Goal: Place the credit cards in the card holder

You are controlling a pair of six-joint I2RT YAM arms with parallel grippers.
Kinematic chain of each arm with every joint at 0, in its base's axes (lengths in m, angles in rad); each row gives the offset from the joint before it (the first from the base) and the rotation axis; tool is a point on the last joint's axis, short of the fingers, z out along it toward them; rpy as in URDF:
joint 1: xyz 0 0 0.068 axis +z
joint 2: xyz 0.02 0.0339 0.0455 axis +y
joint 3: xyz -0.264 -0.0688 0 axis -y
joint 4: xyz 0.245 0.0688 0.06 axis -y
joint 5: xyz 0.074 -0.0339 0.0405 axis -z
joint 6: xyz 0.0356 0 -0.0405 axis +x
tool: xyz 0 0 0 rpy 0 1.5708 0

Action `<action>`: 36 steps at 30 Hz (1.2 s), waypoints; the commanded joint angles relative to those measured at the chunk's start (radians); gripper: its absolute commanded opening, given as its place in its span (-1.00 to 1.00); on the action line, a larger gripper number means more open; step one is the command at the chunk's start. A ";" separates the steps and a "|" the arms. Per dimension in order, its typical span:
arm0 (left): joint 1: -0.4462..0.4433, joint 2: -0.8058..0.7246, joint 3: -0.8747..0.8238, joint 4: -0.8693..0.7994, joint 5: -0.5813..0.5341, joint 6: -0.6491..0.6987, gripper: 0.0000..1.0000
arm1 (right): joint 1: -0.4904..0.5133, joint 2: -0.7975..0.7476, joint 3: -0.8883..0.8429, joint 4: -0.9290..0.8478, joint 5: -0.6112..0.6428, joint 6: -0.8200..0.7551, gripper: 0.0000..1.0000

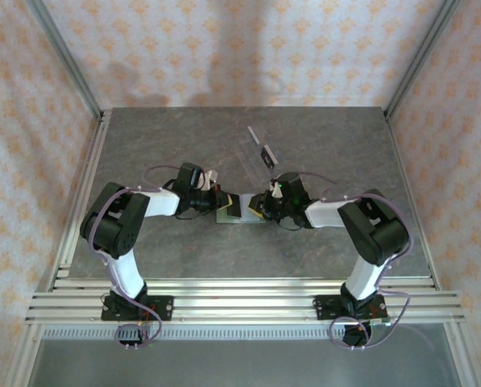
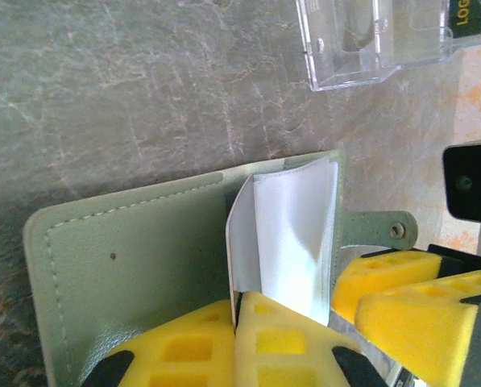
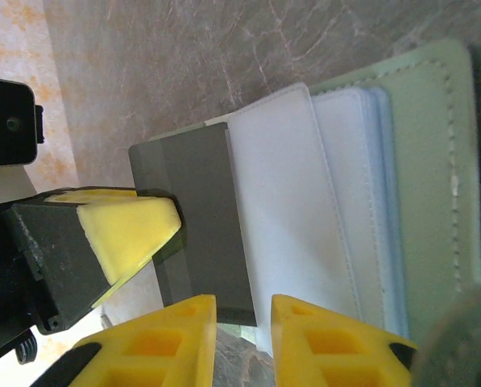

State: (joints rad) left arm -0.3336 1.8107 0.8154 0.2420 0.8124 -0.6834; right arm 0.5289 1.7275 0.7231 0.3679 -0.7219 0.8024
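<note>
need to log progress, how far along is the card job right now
Done: the wallet lies open on the table. In hand: the left gripper pinches a white pocket open; a dark card sits with its edge tucked in a pocket, the right gripper open at its near end. Left: pushing that card home, plus another card at the clear stand.

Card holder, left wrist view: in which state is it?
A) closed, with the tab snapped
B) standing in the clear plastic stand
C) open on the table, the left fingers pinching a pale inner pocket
C: the card holder lies open on the table, its snap tab is free, and the left fingers are shut on a pale pocket.
</note>
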 commanded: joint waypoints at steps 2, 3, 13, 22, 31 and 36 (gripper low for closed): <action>-0.002 0.027 -0.030 0.069 0.019 -0.008 -1.00 | -0.005 -0.034 0.060 -0.168 0.021 -0.109 -0.50; -0.002 0.028 -0.034 0.079 0.021 -0.010 -1.00 | -0.010 -0.033 0.066 -0.176 0.024 -0.115 -0.50; -0.002 0.045 -0.069 0.131 0.033 -0.008 -0.97 | -0.065 -0.043 0.111 -0.327 0.069 -0.207 -0.49; -0.002 0.032 -0.114 0.207 0.063 -0.047 -0.98 | -0.069 -0.001 0.089 -0.292 0.053 -0.203 -0.49; -0.002 0.019 -0.160 0.262 0.061 -0.062 -0.99 | -0.072 0.019 0.072 -0.261 0.033 -0.194 -0.52; -0.002 0.030 -0.153 0.309 0.039 -0.074 -0.99 | -0.072 0.023 0.064 -0.238 0.017 -0.183 -0.53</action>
State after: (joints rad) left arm -0.3336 1.8317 0.6720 0.5224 0.8799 -0.7521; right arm 0.4606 1.7401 0.8040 0.0967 -0.6888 0.6159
